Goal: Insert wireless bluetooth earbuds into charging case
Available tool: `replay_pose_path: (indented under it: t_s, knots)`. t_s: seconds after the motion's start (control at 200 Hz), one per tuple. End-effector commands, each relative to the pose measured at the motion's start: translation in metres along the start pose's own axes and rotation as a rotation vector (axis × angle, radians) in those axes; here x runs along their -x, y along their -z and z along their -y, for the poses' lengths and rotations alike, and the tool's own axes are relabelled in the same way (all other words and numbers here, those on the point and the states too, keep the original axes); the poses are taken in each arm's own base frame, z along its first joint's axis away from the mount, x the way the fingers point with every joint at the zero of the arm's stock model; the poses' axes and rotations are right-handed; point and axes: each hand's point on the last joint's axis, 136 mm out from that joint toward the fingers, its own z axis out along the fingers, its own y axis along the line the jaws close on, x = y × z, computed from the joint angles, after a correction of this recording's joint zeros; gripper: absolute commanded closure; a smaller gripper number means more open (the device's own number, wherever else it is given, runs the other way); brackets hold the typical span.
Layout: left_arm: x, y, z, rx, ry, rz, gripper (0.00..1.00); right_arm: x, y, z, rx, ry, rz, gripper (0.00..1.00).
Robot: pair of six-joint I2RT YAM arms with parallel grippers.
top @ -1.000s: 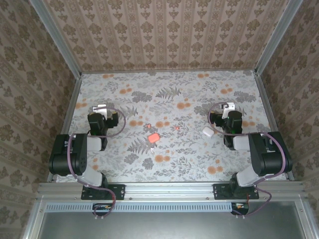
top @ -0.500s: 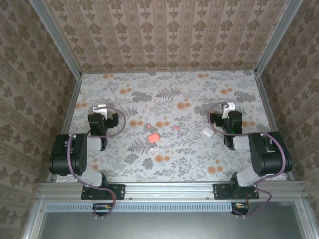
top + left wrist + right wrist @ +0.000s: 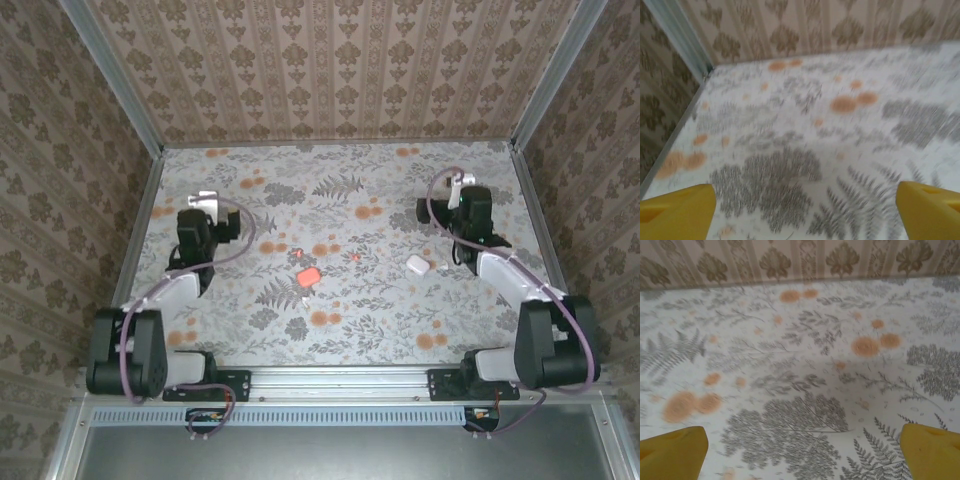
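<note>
Left gripper [image 3: 204, 199] and right gripper [image 3: 461, 181] are both empty with jaws spread wide, each out toward its own side, so the reach step is barely begun. The charging case [image 3: 309, 275] sits mid-table [image 3: 400, 325] with the earbuds [image 3: 299, 252] loose just beyond it; next, one arm should swing inward onto a bud. Compared with a second ago, both arms have lifted, while the case and buds are unmoved.

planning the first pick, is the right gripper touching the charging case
Apart. Top view shows the right gripper far right and the charging case at centre, patterned floor between them.
</note>
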Motion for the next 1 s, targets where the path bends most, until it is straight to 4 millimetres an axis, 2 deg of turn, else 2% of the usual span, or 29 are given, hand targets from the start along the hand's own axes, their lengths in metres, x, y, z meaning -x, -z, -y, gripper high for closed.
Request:
replay_pose_path:
  t_s: [0.0, 0.11, 0.175, 0.285, 0.545, 0.8, 0.99]
  knots:
    - [0.008, 0.019, 0.013, -0.05, 0.066, -0.123, 0.1, -0.048, 0.038, -0.006, -0.046, -0.026, -0.36, 0.0]
    - [0.009, 0.032, 0.031, -0.096, 0.062, -0.206, 0.12, -0.071, 0.065, -0.01, -0.101, -0.07, -0.554, 0.03]
    - [-0.001, 0.039, 0.036, -0.096, 0.04, -0.274, 0.12, -0.09, 0.08, -0.015, -0.125, -0.095, -0.672, 0.05]
    - [-0.018, 0.048, 0.039, -0.063, 0.009, -0.351, 0.12, -0.113, 0.094, -0.023, -0.152, -0.132, -0.783, 0.08]
    - [-0.037, 0.045, 0.055, -0.115, 0.043, -0.419, 0.12, -0.133, 0.091, -0.03, -0.165, -0.196, -0.832, 0.1]
    - [-0.044, 0.05, 0.079, -0.218, 0.053, -0.47, 0.12, -0.154, 0.09, -0.028, -0.219, -0.189, -0.924, 0.09]
    - [-0.045, 0.054, 0.081, -0.233, 0.044, -0.48, 0.12, -0.165, 0.086, -0.03, -0.228, -0.193, -0.955, 0.09]
